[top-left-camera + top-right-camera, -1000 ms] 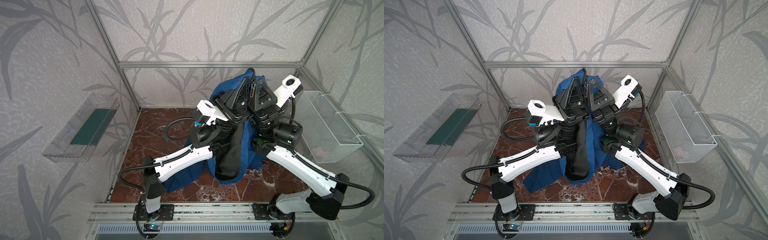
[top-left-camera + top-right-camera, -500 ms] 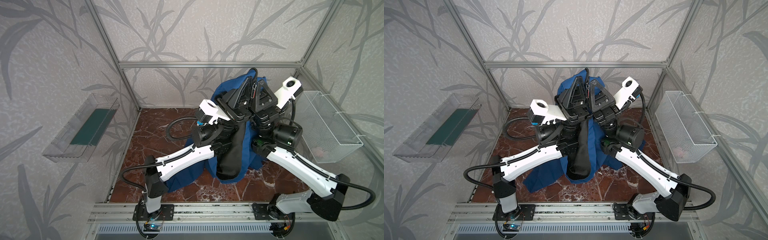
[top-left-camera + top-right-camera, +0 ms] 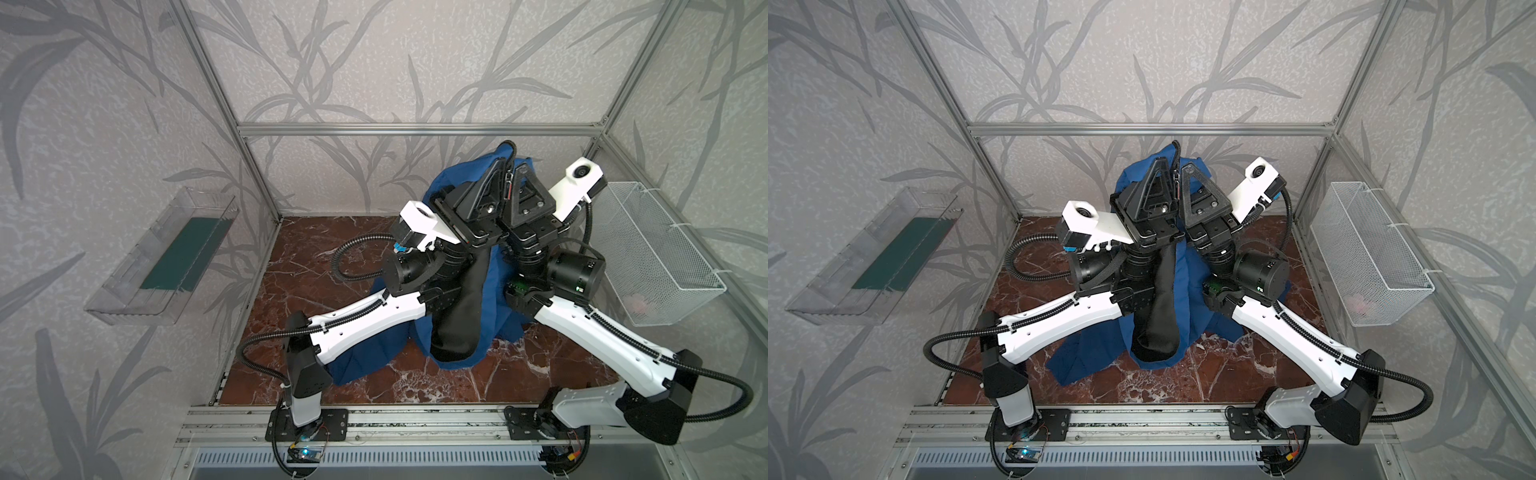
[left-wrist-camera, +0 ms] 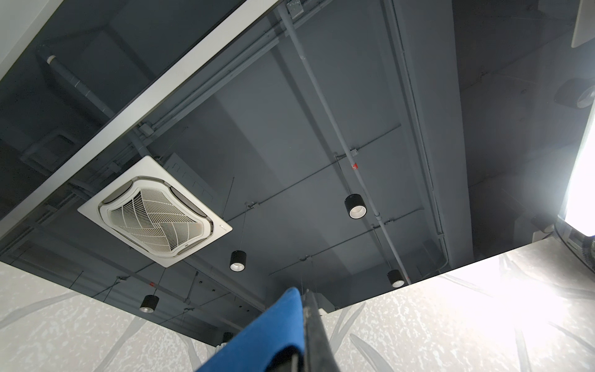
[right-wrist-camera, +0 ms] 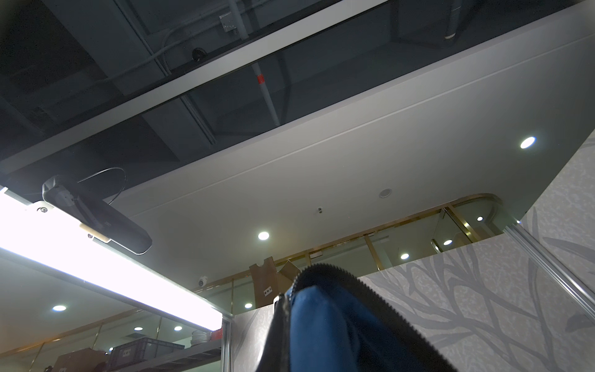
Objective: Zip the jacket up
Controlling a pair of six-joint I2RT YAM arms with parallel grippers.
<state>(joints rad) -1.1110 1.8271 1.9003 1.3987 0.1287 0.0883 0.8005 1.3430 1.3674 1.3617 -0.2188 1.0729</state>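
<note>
Holding the jacket [image 3: 494,291] up between them, both arms stand raised over the middle of the counter [image 3: 316,249], a little toward its far side. The left end effector [image 3: 500,166] and the right end effector [image 3: 521,168] point upward, close side by side, each one pinched narrow on the upper edge of the cloth. From there the jacket hangs down to the counter, with the black lining [image 3: 461,316] facing the front. In the right wrist view a zipper [image 5: 354,283] with teeth curves over blue cloth. A wire basket [image 3: 656,257] hangs on the right wall.
</note>
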